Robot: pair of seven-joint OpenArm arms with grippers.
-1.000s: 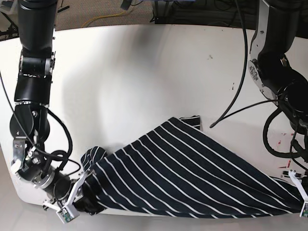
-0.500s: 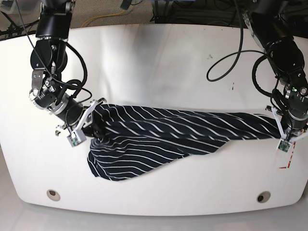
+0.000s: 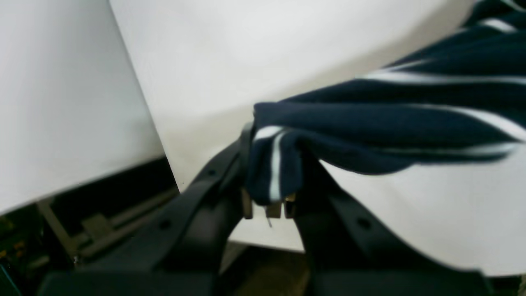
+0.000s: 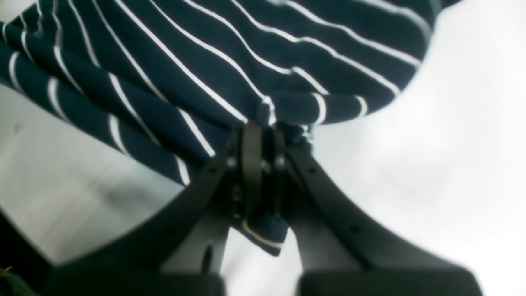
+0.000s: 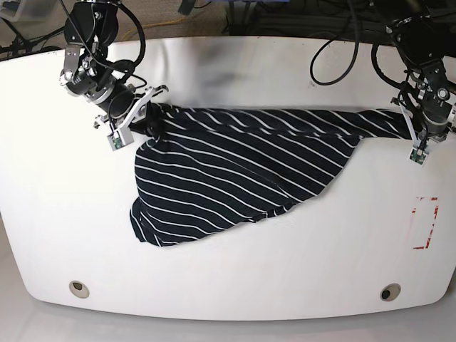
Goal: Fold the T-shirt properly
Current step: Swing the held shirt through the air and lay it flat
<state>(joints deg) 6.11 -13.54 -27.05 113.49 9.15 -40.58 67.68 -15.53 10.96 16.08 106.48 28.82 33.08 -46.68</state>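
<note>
Spanning most of the base view, the table (image 5: 235,78) is a white, glossy slab with rounded corners. Two round fittings sit near its front edge, one at the left (image 5: 79,288) and one at the right (image 5: 389,292). A red dashed rectangle (image 5: 425,223) is marked on the surface near the right edge; no readable text accompanies it. Small dark specks mark the far right area of the surface. Behind the table, a strip of carpeted floor (image 5: 164,18) carries a yellow cable and several black cables.

The T-shirt (image 5: 235,171) lies across the middle of the table, dark navy with thin white stripes. Its upper edge is stretched in a line between the two arms; the remaining cloth spreads toward the front and ends in a rounded lobe at the lower left.

The left tool (image 5: 413,139), at the right of the base view, is closed on one end of the T-shirt; the left wrist view shows a bunched fold (image 3: 271,164) pinched between its black fingers, close to the table edge. The right tool (image 5: 139,114), at the left of the base view, is closed on the opposite end; the right wrist view shows cloth (image 4: 263,111) clamped in narrow jaws, with a small flap hanging below.

No brand names or legible labels are visible.
</note>
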